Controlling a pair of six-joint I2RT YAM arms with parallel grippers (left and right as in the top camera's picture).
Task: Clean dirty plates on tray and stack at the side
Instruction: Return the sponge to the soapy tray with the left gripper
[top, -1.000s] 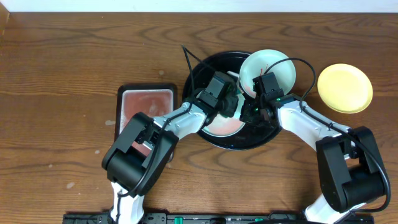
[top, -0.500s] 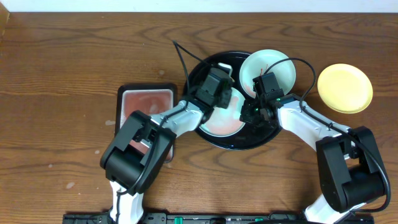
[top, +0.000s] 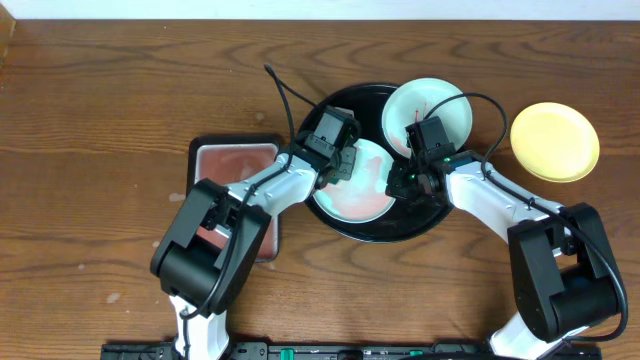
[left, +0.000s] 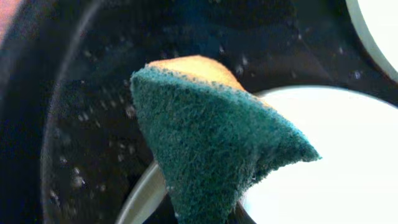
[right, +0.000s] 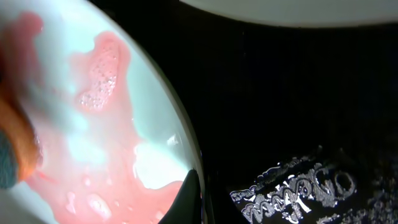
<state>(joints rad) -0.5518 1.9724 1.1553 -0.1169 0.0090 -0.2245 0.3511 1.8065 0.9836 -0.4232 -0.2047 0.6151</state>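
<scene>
**Overhead and wrist views, read from my side of the table (top: 100, 90) outward.**

Nearest, the small rectangular tray (top: 232, 158) with a pinkish inside lies left of centre. The left arm (top: 268, 186) crosses it and hides its near left part.

Beyond it, the round black tray (top: 400, 228) holds the smeared plate (top: 358, 195). This pale mint plate lies flat in the tray's near half, with a watery pink film over much of its face.

The left claw (top: 343, 166) sits over that plate's left edge, pinching a sponge (left: 211, 143). In the left wrist view the sponge's green scouring face is folded to a wedge with yellow foam at the top. It fills the centre and hides all but the tips of both fingers, so I read the grip mostly from the sponge hanging there above the tray.

The right claw (top: 406, 182) is at the plate's right edge. The right wrist view shows one dark fingertip (right: 190, 194) at the rim, and the other is right beside it. This claw is pressed together. An orange blur at that view's left edge is too soft to name with certainty.

Farther off, the second mint plate (top: 430, 112) rests over the tray's far right rim, with a small red mark near its centre. Whether it is tilted I cannot tell.

The yellow plate (top: 555, 141) lies on the table right of the tray, apart from it. At this size its face reads as plain pale yellow.
</scene>
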